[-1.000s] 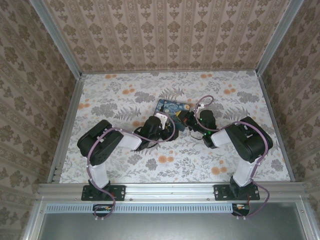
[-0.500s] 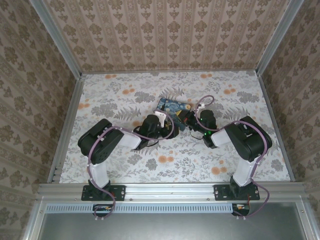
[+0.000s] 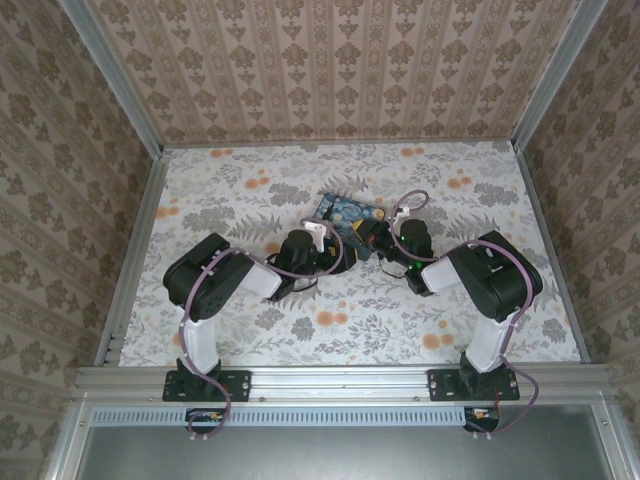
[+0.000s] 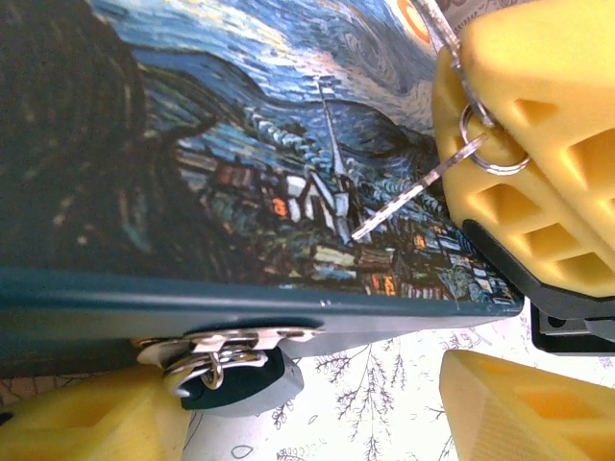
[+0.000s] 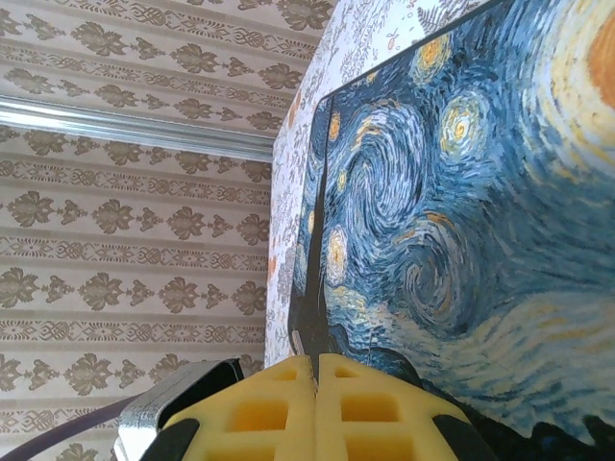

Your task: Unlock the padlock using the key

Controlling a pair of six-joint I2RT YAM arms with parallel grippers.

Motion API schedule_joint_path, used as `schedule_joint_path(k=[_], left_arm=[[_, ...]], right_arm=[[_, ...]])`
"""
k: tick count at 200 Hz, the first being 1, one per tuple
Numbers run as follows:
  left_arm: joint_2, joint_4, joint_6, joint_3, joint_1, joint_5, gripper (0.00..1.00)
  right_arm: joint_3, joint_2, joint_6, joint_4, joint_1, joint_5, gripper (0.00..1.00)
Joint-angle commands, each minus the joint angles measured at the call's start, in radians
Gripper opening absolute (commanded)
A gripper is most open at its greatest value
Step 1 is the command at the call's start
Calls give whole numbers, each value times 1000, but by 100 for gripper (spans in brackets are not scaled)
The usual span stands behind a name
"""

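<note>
Elbow bent and raised, the left arm (image 3: 215,285) lays its forearm low across the flowered bench (image 3: 220,200), reaching rightward to the near-left side of the starry-night box (image 3: 352,214). Its wrist camera looks along the box's painted lid and dark front wall. The left fingers (image 4: 77,423), yellow ribbed pads, stand well apart: one pad sits at the bottom left of that view, the other at the bottom right, with bare bench between them. They grip nothing. The padlock (image 4: 240,384), small and dark bluish-grey, hangs from a metal hasp (image 4: 231,338) on the box's front wall. It lies between the two pads, right against the left-hand one; whether that pad actually presses it cannot be told. Farther right, the key (image 4: 404,197) slants over the painted lid, its tip pointing down toward the front edge but apart from the padlock. A key ring (image 4: 492,144) loops through its head. The key juts from the right fingers (image 4: 548,106), which are pinched tight together; in the right wrist view their pads meet with no gap, close over the lid. The right arm (image 3: 490,275) mirrors the left, elbow high above its base, forearm running leftward to the box's near-right side.
</note>
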Motion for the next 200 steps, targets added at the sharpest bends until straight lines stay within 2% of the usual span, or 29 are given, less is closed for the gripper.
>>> schedule_joint_path(k=[1,66,101,141,200], left_arm=[[29,60,-29,0,1,34,69],[-14,192,-125,-55,1,29,64],[26,208,-146,-44,2,20,64],[84,357,-237,-74,4,-6,63],[34,374,-266,-97,-12,-32,60]], right_arm=[[11,30,6,-2,-1,0,0],[7,48,15,21,-1,3,0],[4,51,18,27,-1,4,0],[0,52,21,33,-1,4,0],[-1,57,22,39,-2,4,0]])
